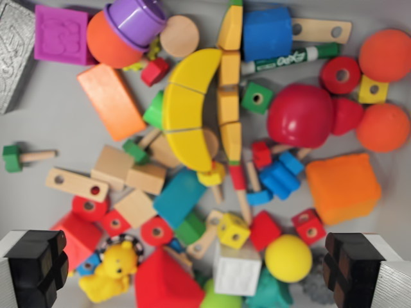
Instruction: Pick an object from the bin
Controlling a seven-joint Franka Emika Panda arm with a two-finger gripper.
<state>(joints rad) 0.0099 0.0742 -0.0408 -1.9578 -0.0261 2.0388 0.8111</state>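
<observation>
- The gripper (199, 273) is hanging above the bin (38, 128), looking straight down; its two black fingers (37, 264) are showing at the bottom corners of the wrist view, spread wide apart and grasping nothing.
- At the wrist view's left edge, a silver textured block (14, 54) is lying beside a magenta cube (61, 33), and a green-headed wooden peg (22, 157) is sitting alone on bare grey floor.
- That grey floor around the peg is offering the widest open room; elsewhere the toys are crowding together.
- Near the left finger, a red block (78, 236) and a yellow teddy bear (110, 273) are lying close.
- In the middle, a yellow wooden banana (186, 109) is resting over smaller blocks, with a teal block (178, 197) below it.
- Between the fingers, a red pyramid (164, 282), a white cube (237, 273) and a yellow ball (288, 258) are sitting side by side.
- Further right, a big red apple-shaped piece (300, 115) is touching smaller red shapes, under a green marker (295, 59).
- An orange cube (342, 187) is lying just above the right finger, with two orange balls (384, 127) at the right edge.
</observation>
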